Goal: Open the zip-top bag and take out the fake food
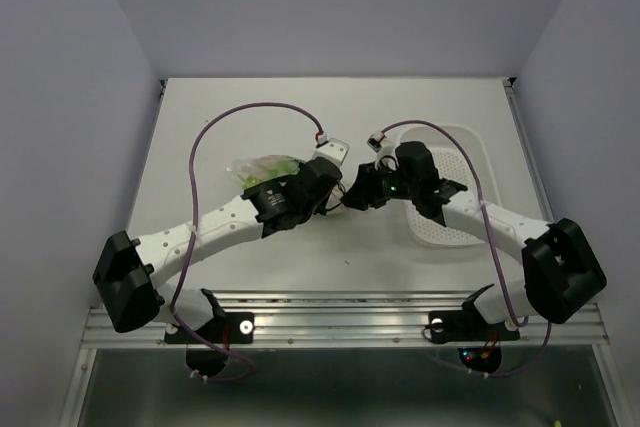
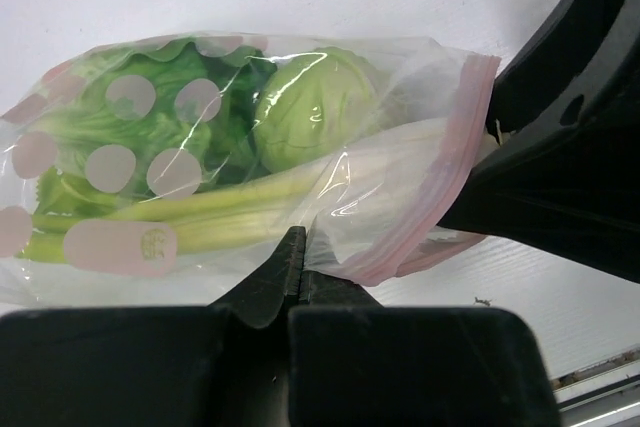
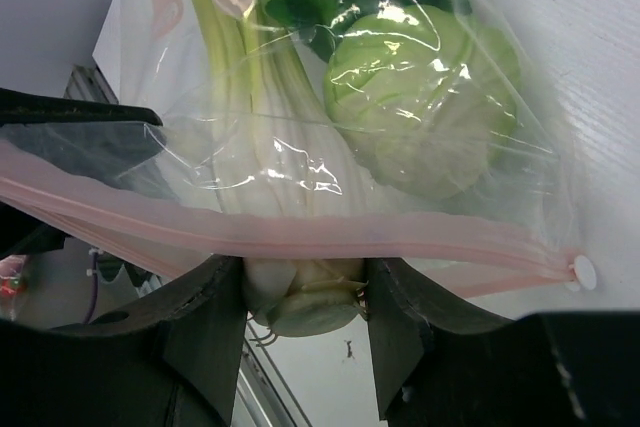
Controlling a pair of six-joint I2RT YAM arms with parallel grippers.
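Note:
The zip-top bag lies left of centre, its pink zip strip facing the right arm. The fake food shows through the clear plastic: a pale green round cabbage, dark leafy pieces and yellow-green stalks. My left gripper is shut on a fold of the bag's plastic just behind the strip. My right gripper sits at the bag's mouth. Its fingers press both sides of the stalks' pale root end, which pokes out under the strip.
A white perforated tray lies on the table under and behind the right arm. The metal rail of the table's near edge runs close by both arms' bases. Purple cables loop above each arm.

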